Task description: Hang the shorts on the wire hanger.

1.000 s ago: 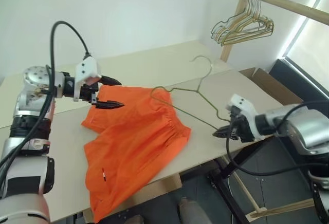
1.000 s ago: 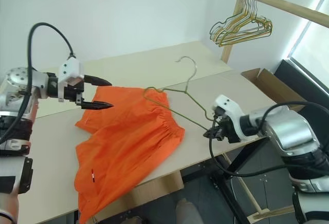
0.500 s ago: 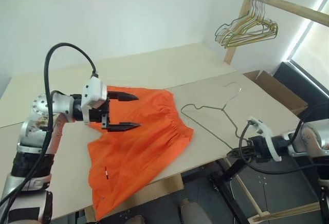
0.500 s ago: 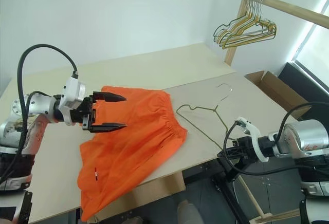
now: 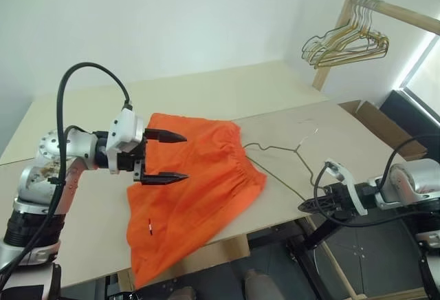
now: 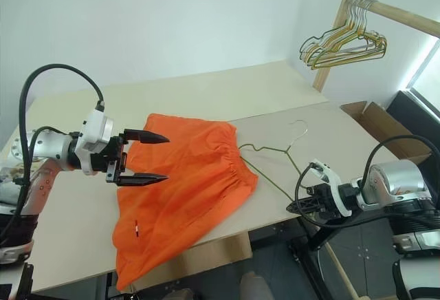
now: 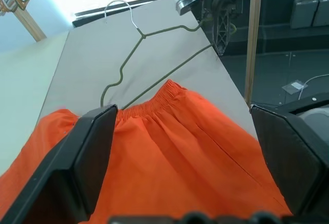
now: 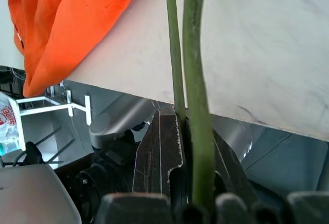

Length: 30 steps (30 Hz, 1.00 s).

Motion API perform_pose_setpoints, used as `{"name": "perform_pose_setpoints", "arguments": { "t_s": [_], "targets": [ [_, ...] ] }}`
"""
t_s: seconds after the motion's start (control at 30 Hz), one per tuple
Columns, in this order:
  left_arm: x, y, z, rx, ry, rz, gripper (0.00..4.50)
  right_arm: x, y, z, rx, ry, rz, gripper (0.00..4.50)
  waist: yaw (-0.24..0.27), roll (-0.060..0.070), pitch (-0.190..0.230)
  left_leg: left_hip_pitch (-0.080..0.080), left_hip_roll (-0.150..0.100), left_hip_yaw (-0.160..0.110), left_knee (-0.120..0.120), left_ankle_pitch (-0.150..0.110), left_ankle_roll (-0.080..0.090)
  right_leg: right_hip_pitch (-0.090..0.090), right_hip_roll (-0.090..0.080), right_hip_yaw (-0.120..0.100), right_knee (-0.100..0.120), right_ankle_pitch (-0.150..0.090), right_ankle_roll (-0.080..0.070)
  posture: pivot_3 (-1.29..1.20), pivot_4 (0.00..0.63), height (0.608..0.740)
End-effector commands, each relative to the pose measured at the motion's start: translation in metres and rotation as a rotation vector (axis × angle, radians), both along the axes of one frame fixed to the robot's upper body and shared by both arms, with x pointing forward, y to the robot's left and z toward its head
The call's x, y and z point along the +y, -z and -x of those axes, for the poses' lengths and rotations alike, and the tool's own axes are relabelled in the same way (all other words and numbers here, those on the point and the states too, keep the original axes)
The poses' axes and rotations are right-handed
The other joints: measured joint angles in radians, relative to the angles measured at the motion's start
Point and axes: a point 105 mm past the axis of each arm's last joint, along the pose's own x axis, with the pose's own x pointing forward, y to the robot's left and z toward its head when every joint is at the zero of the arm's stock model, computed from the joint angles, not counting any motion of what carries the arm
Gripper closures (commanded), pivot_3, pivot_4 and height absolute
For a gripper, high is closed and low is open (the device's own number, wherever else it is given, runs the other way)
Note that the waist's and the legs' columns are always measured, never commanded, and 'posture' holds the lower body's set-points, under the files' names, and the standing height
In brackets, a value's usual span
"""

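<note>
Overhead, the shorts [image 5: 199, 197] lie flat on the bench [image 5: 227, 93], one leg draping over its near edge; the left gripper [image 5: 165, 157] hovers spread above them. Left wrist view: wire hanger [image 7: 154, 54] rests beside the waistband. Right wrist view: right gripper [image 8: 177, 147] pinches the hanger's corner. Risk: thin wire twisting in that pinch, or the shorts sliding off.

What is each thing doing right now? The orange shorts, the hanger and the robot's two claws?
shorts: spread flat on the table, one leg drooping over the front edge, not hung.
wire hanger: lying on the table, one corner pinched.
left gripper: open, above the shorts.
right gripper: shut on the hanger's corner.
</note>
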Motion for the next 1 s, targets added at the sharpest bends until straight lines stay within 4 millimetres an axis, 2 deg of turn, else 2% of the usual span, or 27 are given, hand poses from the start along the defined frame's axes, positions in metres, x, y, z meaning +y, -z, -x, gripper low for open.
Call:
{"name": "perform_pose_setpoints", "arguments": {
  "t_s": [0.03,0.47,0.6,0.83,0.9,1.0],
  "targets": [
    [0.003,-0.01,0.003,-0.045,0.002,-0.002,0.01,0.011,-0.014,0.008,-0.028,-0.099,-0.071,4.5,0.009,0.0,0.0,0.0,0.0,0.0,0.0,0.0,0.0,0.0,0.0,0.0,0.0,0.0,0.0,-0.15,0.03,0.74],
    [0.005,-0.006,0.009,-0.041,0.012,-0.02,0.01,0.012,-0.021,0.059,0.095,-0.271,-0.074,4.5,0.047,0.0,0.0,-0.002,0.0,0.0,0.0,0.0,0.0,0.0,0.0,-0.001,-0.004,0.0,0.0,-0.13,0.025,0.74],
    [0.004,-0.003,0.007,-0.043,0.009,-0.023,0.01,0.013,-0.008,0.043,0.097,-0.196,-0.065,4.5,0.05,0.0,0.0,0.0,0.001,0.0,0.0,-0.001,0.0,0.001,0.001,-0.002,-0.005,0.001,-0.001,-0.13,0.026,0.74],
    [0.004,-0.005,0.005,-0.064,0.006,-0.034,0.01,0.02,-0.005,0.018,0.111,-0.1,-0.114,4.5,0.066,0.0,0.0,-0.001,0.001,0.0,-0.001,-0.001,0.0,0.0,0.001,-0.002,-0.005,0.002,-0.001,-0.11,0.022,0.74],
    [0.004,-0.006,0.005,-0.067,0.001,-0.036,0.01,0.024,-0.011,0.022,0.116,-0.129,-0.155,4.5,0.072,0.0,0.0,-0.002,0.001,0.0,-0.001,-0.001,0.0,0.0,0.001,-0.002,-0.006,0.002,-0.001,-0.09,0.02,0.74],
    [0.005,-0.006,0.008,-0.067,0.001,-0.04,0.01,0.027,-0.019,0.038,0.142,-0.197,-0.204,4.5,0.086,0.0,0.0,-0.004,0.001,0.0,-0.001,-0.001,0.0,-0.002,0.001,-0.002,-0.006,0.001,-0.001,-0.09,0.019,0.74]
  ]
}}
